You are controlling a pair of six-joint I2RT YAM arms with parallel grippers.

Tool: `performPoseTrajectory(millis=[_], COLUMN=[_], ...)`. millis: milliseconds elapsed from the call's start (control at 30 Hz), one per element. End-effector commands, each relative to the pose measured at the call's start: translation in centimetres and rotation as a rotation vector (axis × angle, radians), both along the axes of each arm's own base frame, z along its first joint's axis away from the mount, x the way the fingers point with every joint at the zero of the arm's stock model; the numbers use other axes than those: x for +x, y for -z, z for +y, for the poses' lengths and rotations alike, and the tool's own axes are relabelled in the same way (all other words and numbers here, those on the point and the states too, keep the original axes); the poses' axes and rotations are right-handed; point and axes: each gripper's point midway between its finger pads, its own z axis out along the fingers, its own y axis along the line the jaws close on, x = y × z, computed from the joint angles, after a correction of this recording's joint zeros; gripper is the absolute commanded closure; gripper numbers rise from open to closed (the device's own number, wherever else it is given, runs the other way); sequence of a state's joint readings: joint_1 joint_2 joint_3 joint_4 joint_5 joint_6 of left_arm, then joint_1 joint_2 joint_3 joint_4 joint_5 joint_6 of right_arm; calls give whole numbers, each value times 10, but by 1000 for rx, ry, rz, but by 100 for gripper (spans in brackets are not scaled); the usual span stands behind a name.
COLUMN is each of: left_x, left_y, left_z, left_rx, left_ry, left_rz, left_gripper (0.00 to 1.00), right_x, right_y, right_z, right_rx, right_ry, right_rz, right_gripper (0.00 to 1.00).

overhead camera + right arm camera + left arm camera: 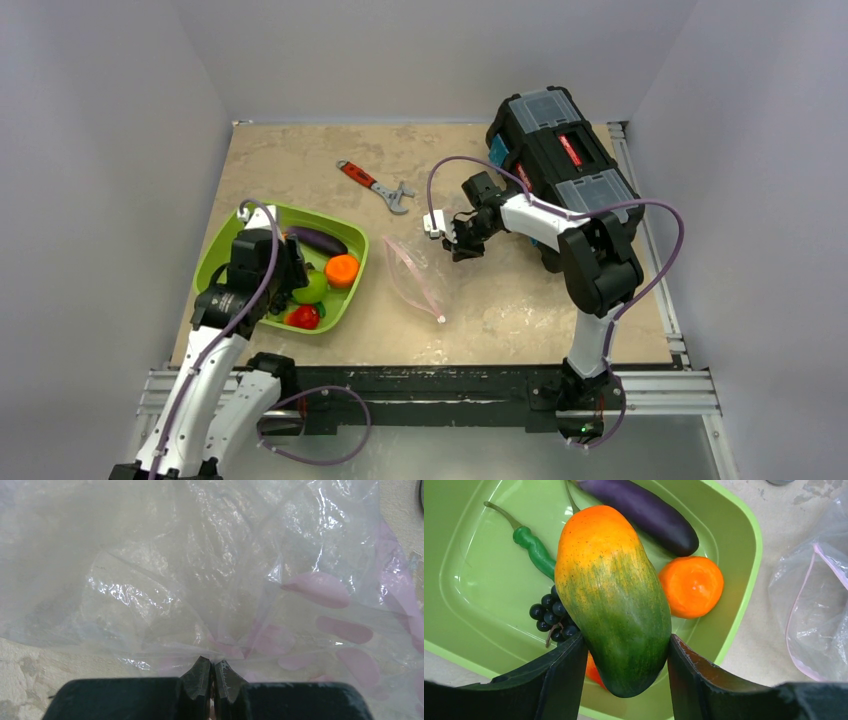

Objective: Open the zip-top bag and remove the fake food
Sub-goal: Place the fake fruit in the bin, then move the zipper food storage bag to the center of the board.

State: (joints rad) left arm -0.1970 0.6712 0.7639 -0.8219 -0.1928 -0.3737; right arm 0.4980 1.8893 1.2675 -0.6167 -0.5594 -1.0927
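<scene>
Left gripper (625,641) is clamped on a mango (611,595), one black finger (566,672) on each flank of its green lower end, orange end pointing away from the wrist. It hangs over the green tray (469,610), near the tray's middle; whether the mango's underside touches the tray I cannot tell. Rest of the fake food is in the green tray: purple eggplant (644,510) along the far side, orange fruit (691,586) by the right rim and just beside the mango, green pod (534,547) toward the tray's middle, black grapes (551,620) tucked against the mango's left side, red piece (305,316) at the near edge, mostly hidden under the mango in the wrist view. Right gripper (212,672) is closed tight, tips together pinching a gathered fold of the zip-top bag (175,580), creases running into the tips. Zip-top bag (415,275) lies flat and crinkled on the table (500,310) just right of the green tray, apart from its rim, pink zip strip (804,580) on the side facing the tray. Right gripper (452,238) sits on the bag's side away from the tray. Red-handled wrench (375,185) lies beyond the tray, toward the far right of it. Black toolbox (560,150) stands well to the right of the tray at the table's far edge.
</scene>
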Motion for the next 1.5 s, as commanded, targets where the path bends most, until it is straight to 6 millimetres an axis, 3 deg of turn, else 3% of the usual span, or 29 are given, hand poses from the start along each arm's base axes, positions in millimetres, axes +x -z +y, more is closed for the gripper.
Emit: performPoseTrajectory(millis=[0,133,167,333,367,400,700,1033,1467], left_x=[12,13,14,15,16,15,15,15,12], left_y=[5,11,12,12,12,11,4,-11,-26], left_z=[5,13,15,22,23,23,19,-1,-18], left_rx=[4,16,18,21,19,16,0,-53,-91], left_ry=[-42,-102,-113,-161,-165,-167,-142,-4,118], left_rz=[14,59,61,59,55,53,27,-51,-144], left_gripper=[100,98,89,21,9,3,0,0,0], right_x=[3,3,3,2,2,2,2,8,43], right_y=[-8,-8,-8,-8,-8,-7,-7,-7,-30], right_z=[3,3,3,3,4,3,3,1,-17], right_rx=[19,22,23,23,24,23,22,9,15], right_ry=[4,2,1,-1,-1,0,0,26,182], right_rz=[-17,-16,-15,-12,-12,-9,-10,-30,-129], right_gripper=[98,98,98,98,98,98,98,97,94])
